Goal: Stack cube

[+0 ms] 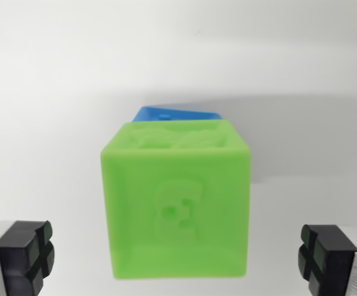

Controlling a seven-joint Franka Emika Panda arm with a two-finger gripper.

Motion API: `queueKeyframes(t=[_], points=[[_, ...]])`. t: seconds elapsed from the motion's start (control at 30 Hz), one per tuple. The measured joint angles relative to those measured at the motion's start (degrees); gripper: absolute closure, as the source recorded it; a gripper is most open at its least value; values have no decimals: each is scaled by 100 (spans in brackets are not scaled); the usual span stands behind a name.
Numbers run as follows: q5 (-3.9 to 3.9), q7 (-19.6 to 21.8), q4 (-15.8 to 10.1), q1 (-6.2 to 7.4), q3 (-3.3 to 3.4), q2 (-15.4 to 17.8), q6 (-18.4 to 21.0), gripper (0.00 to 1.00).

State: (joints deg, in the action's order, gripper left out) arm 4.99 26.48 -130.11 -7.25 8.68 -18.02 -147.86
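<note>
Wrist view shows a bright green plastic cube [176,200] with a raised figure moulded into its front face and more relief on its top, filling the middle of the picture. Behind it, a blue plastic cube [169,114] shows only as a thin wedge above the green top edge; the rest of it is hidden, so whether the two touch or merely sit one behind the other cannot be told. Both are on or over a plain white surface [49,92], where a soft grey shadow falls toward the wrist view's right. The relief on the green cube is blurred and its shape is hard to read.

Only the tips of the gripper [178,259] are in frame: a black ridged pad on a pale grey finger [24,256] at the lower left corner and its twin at the lower right, both cut off by the picture's edges. The jaws stand spread wide, well clear of the green cube's sides, and grasp nothing. The camera looks across and slightly down at the cube's front face, which lies between the two fingers.
</note>
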Motion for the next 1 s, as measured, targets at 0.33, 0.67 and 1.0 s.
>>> queueKeyframes(t=[0.33,0.67,1.0], points=[[-148,101,3,25,47,491,482,0],[-295,201,111,27,59,990,1076,0],[-392,274,305,27,60,1407,1681,0]])
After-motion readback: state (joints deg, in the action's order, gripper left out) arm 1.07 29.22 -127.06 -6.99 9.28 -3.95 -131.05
